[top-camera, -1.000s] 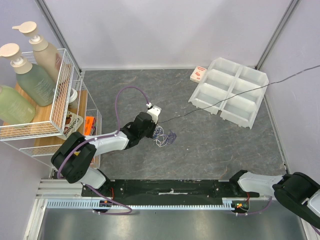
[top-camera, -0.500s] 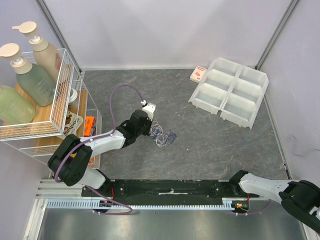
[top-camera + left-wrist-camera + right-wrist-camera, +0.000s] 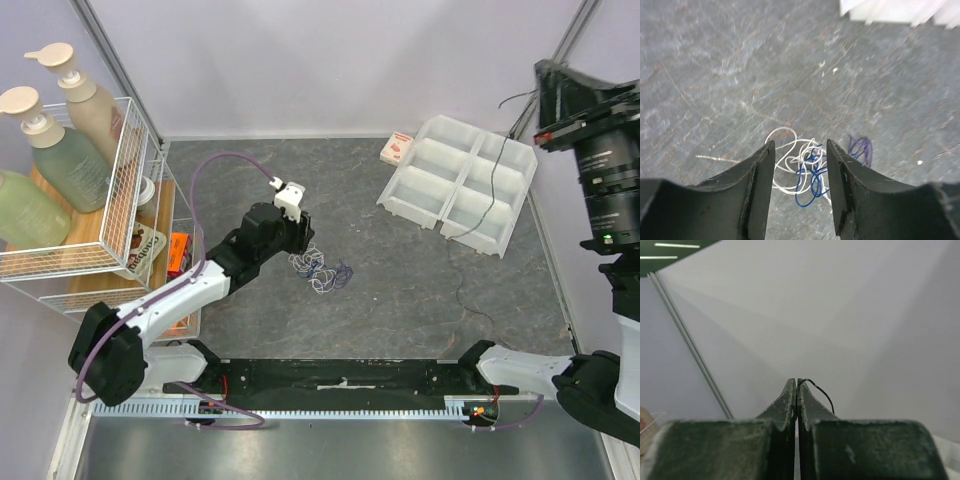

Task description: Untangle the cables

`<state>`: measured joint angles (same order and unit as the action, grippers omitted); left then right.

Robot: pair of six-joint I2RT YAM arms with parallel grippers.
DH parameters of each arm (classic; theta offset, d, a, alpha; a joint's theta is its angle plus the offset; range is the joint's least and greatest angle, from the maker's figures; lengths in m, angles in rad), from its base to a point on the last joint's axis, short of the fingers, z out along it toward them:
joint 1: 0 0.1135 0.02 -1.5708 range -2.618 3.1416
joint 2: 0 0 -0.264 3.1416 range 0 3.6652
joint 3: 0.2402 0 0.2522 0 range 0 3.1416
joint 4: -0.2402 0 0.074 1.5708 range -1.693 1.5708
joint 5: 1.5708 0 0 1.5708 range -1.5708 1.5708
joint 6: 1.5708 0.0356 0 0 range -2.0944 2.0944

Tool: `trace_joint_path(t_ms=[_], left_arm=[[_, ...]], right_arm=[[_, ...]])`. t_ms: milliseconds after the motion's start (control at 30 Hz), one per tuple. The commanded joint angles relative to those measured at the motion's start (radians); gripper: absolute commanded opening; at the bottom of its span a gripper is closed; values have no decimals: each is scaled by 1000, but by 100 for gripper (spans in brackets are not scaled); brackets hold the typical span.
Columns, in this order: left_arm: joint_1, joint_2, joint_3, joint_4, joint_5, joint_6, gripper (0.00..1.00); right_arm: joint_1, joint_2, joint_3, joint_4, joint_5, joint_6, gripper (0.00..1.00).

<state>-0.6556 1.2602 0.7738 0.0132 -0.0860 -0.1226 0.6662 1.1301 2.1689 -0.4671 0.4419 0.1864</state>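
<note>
The cables (image 3: 318, 270) lie in a small curly heap near the middle of the bench (image 3: 420, 300). White and blue loops are mixed up together (a dark loop (image 3: 860, 148) sits just beside them). The left pincer (image 3: 800, 146) hangs well above the heap. It is open, with nothing in it. One thin black cable (image 3: 820, 388) goes up from the bench and over the white tray (image 3: 455, 185). It ends at the right pincer (image 3: 796, 382), which is high up and squeezed tight on it.
</note>
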Motion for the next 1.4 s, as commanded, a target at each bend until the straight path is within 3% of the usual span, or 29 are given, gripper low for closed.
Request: trace_joint_path(t_ms=[0, 133, 267, 467, 633, 733, 833, 1000, 1067, 1367], left_arm=[[4, -74, 68, -7, 81, -12, 54], [4, -81, 111, -7, 167, -11, 56], [4, -62, 168, -36, 219, -22, 56], [4, -24, 231, -16, 334, -43, 59], [1, 28, 268, 177, 662, -153, 74], [-33, 45, 228, 437, 758, -309, 77], [-105, 77, 237, 629, 772, -373, 78], [-211, 200, 381, 662, 781, -365, 79], [-222, 247, 427, 689, 786, -405, 87], [-225, 360, 522, 861, 827, -541, 87]], right_arm=[[4, -84, -93, -48, -10, 77, 0], [4, -167, -273, -123, 72, 116, 0], [4, -193, -290, -220, 113, 122, 0], [4, -142, -310, -206, -21, 113, 0], [4, -92, -360, -145, -183, 165, 0], [4, -81, -385, -113, -231, 209, 0], [4, -61, -409, -61, -298, 258, 0], [4, -30, -414, -13, -351, 289, 0], [4, -24, -414, -4, -370, 297, 0], [4, -56, -491, -1, -393, 302, 0]])
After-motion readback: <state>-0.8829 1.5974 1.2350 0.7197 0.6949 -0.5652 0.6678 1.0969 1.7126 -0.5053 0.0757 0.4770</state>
